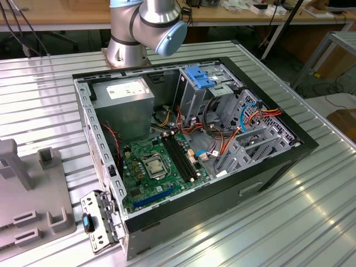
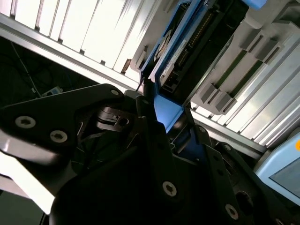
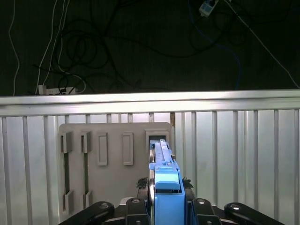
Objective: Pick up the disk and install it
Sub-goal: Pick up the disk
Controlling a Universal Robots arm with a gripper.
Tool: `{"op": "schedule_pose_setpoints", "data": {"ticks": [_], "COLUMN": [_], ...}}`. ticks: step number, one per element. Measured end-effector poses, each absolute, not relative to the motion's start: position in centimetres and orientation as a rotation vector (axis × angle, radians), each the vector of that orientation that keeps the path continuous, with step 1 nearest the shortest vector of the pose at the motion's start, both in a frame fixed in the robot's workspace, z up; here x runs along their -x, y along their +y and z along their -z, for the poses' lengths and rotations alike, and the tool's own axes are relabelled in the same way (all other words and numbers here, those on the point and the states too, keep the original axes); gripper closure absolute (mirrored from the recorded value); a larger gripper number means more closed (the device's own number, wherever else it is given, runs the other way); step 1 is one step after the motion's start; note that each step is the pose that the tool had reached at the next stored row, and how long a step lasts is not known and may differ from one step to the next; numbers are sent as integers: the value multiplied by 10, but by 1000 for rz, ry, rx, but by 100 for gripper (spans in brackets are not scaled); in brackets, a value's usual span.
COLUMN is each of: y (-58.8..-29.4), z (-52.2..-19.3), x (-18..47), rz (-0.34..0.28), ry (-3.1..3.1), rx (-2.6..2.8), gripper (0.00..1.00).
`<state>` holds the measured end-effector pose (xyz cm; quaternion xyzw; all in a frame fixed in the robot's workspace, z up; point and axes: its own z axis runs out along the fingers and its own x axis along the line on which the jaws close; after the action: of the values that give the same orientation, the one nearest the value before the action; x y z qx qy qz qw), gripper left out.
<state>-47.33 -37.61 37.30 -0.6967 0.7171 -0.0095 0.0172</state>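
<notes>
The disk (image 3: 166, 177), a grey drive in a bright blue carrier, stands on edge between my gripper's (image 3: 167, 199) dark fingers, which press against both of its sides. Its far end lines up with the outermost slot of a grey holder plate (image 3: 112, 178); I cannot tell whether it still sits in that slot. In the second wrist view the disk (image 2: 180, 47) runs away from the gripper (image 2: 164, 117) along the holder (image 2: 243, 70). In the exterior view the open computer case (image 1: 278, 167) lies on the table, with a fixed blue bracket (image 1: 200, 78) on its metal drive cage.
The holder plate (image 1: 28, 194) lies at the exterior view's left, beside the case. The arm's base (image 1: 133, 33) stands behind the case. Ribbed metal tabletop (image 3: 234, 154) ends just beyond the holder, with cables on the dark floor past it. Loose wires fill the case interior.
</notes>
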Motion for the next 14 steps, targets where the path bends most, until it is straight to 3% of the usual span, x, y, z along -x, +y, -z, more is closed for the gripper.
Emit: {"op": "schedule_pose_setpoints", "data": {"ticks": [14], "y": [-376], "z": [-386], "x": [473], "rz": [29], "ry": [2228], "rx": [2165], "gripper": [63]}}
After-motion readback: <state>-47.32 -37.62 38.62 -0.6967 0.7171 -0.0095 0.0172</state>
